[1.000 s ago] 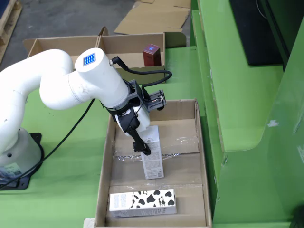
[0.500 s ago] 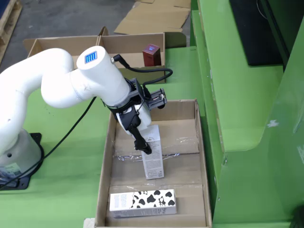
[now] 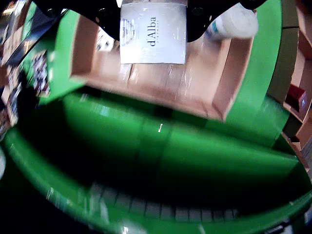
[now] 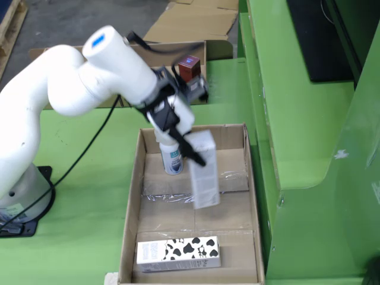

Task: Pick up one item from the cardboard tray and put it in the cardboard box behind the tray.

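In the fixed view from above, I see the white arm (image 4: 65, 83) reaching in from the left, its base at the left edge of the green table (image 4: 89, 225). Just right of the arm's wrist, the gripper (image 4: 193, 155) is clamped on the tall white carton (image 4: 203, 169), which hangs tilted in the air above the middle of the cardboard tray (image 4: 132, 208), clear of the tray floor. A black finger (image 4: 191, 151) lies across the carton's left face. Under the wrist, at the far left of the tray, stands a white bottle with a blue label (image 4: 171, 157). At the near end of the tray a cow-patterned carton (image 4: 178, 253) lies flat on its side. Beyond the tray's far wall sits the cardboard box (image 4: 155, 59), open at the top, with a dark red box (image 4: 189, 68) inside toward its right end.

In the view that rides on the gripper, the picture is blurred. The carton (image 3: 153, 33) fills the top centre, its label reading "d'Alba", with dark jaw parts on both sides of it. Behind it is the tray (image 3: 146, 87), and to the right the white bottle (image 3: 231, 23). Green table (image 3: 161, 161) fills the lower part.
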